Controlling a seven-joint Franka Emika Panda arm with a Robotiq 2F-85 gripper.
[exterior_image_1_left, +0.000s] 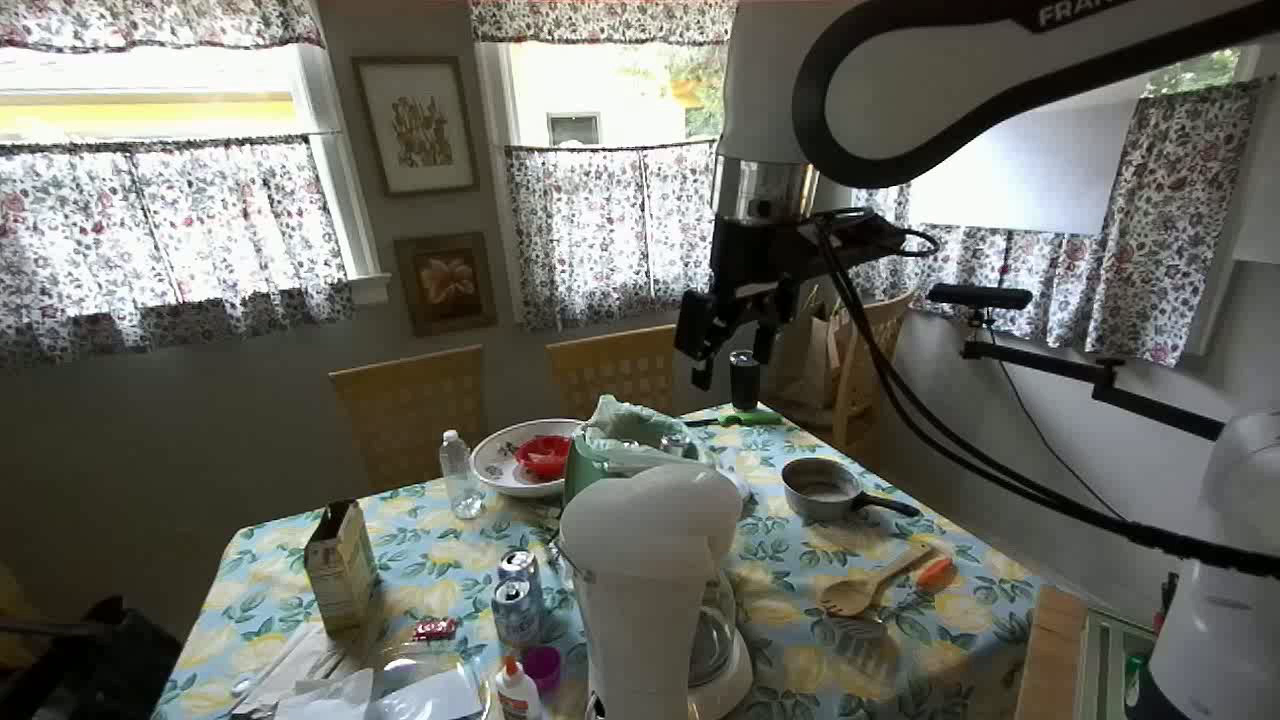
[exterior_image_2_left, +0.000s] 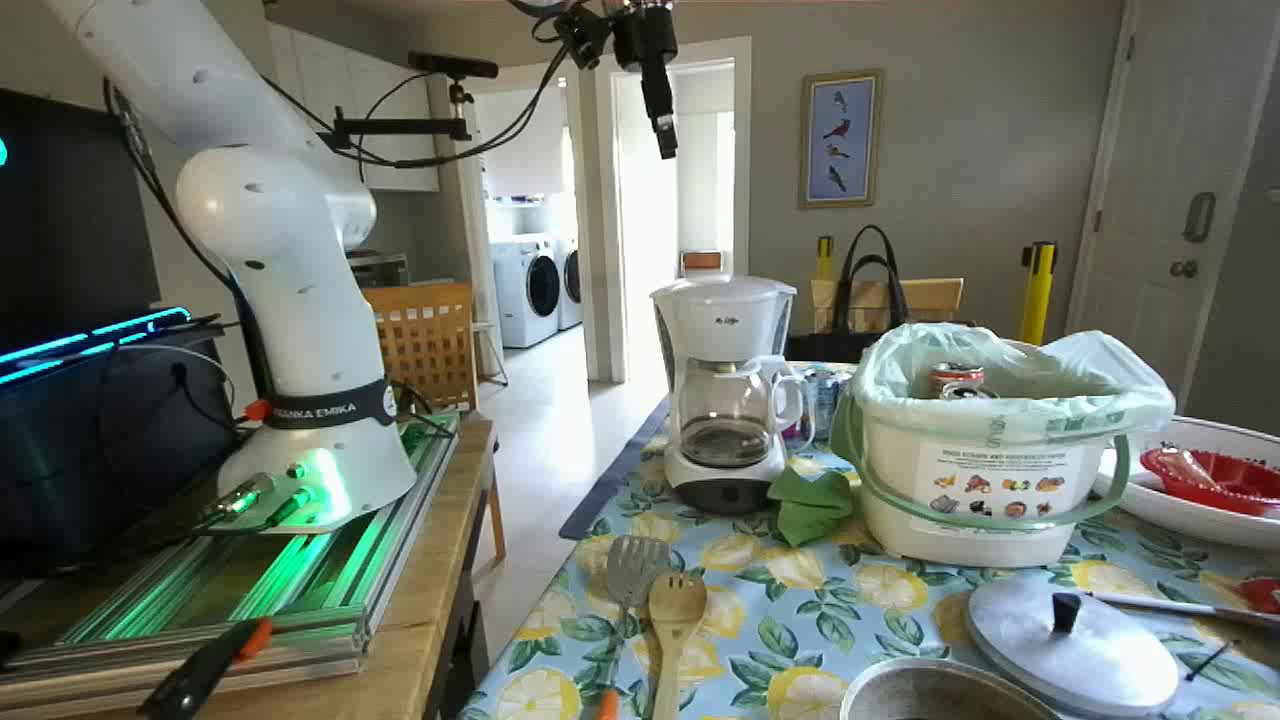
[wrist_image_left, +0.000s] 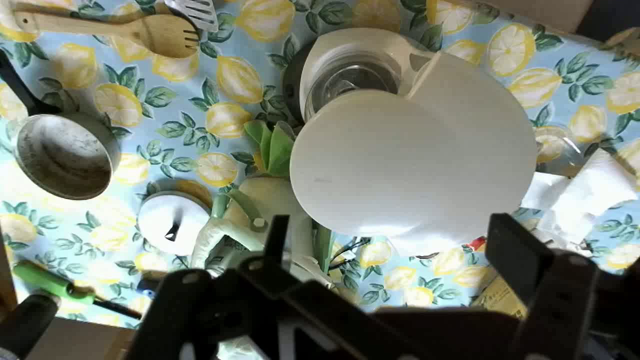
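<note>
My gripper (exterior_image_1_left: 732, 362) is open and empty, high above the table; it also shows in an exterior view (exterior_image_2_left: 664, 135) and between its spread fingers in the wrist view (wrist_image_left: 392, 245). A white coffee maker (exterior_image_2_left: 725, 320) with a glass carafe stands upright on the table. Its lid (wrist_image_left: 410, 165) fills the middle of the wrist view, below the gripper and apart from it. Beside it stands a white bin (exterior_image_2_left: 1000, 480) with a green liner and handle. Cans (exterior_image_2_left: 957, 376) show inside the bin. The bin is partly hidden by the left finger in the wrist view.
A saucepan (exterior_image_1_left: 820, 488), a lid (exterior_image_2_left: 1075, 645), a wooden utensil (exterior_image_1_left: 850, 597) and a spatula (exterior_image_2_left: 636, 570) lie on the tablecloth. A plastic bottle (exterior_image_1_left: 460, 475), white bowl (exterior_image_1_left: 495, 455), drink cans (exterior_image_1_left: 515, 612), carton (exterior_image_1_left: 340, 575), glue bottle (exterior_image_1_left: 516, 692) and dark cylinder (exterior_image_1_left: 744, 382) stand around.
</note>
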